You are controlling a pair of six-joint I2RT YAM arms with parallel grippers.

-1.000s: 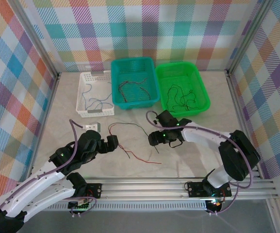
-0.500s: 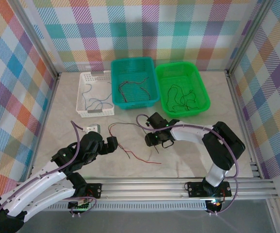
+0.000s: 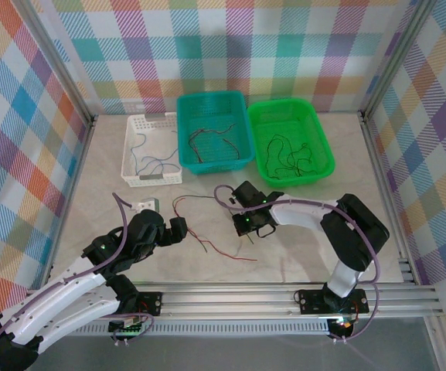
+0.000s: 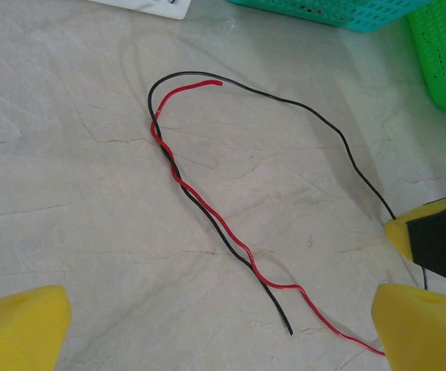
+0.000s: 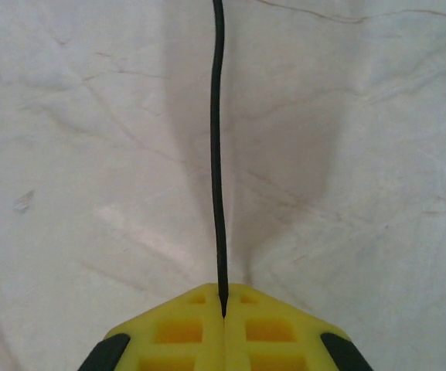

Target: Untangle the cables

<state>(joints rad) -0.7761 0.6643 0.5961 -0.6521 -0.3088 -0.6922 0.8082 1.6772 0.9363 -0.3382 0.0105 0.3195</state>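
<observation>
The right gripper [image 3: 247, 226] sits low over the middle of the worktop [image 3: 99, 193], its jaws pressed together on the black wire [image 5: 216, 154]. In its wrist view the yellow fingertips [image 5: 199, 305] meet with no gap, and the wire runs straight out from the seam between them, lying along the pale veined surface.

From there the black wire arcs to the left, bends back and twists with the red wire [image 4: 199, 83] (several crossings show in the left wrist view). The pair then runs on toward the near edge. The black end stops free on the worktop, and the red one carries on to just beside one pad of the left gripper [image 3: 178, 229].

That gripper is spread wide, just left of the twisted pair. Its yellow pads [image 4: 22, 328] are well apart, with bare worktop and the wire ends between them.

Along the far edge three baskets stand close side by side:
- a white basket [image 3: 130, 147] holding blue wires [image 3: 149, 162]
- a teal basket [image 3: 211, 97] holding red and black wires [image 3: 211, 139]
- a green basket [image 3: 284, 104] holding a black tangle [image 3: 291, 154]
</observation>
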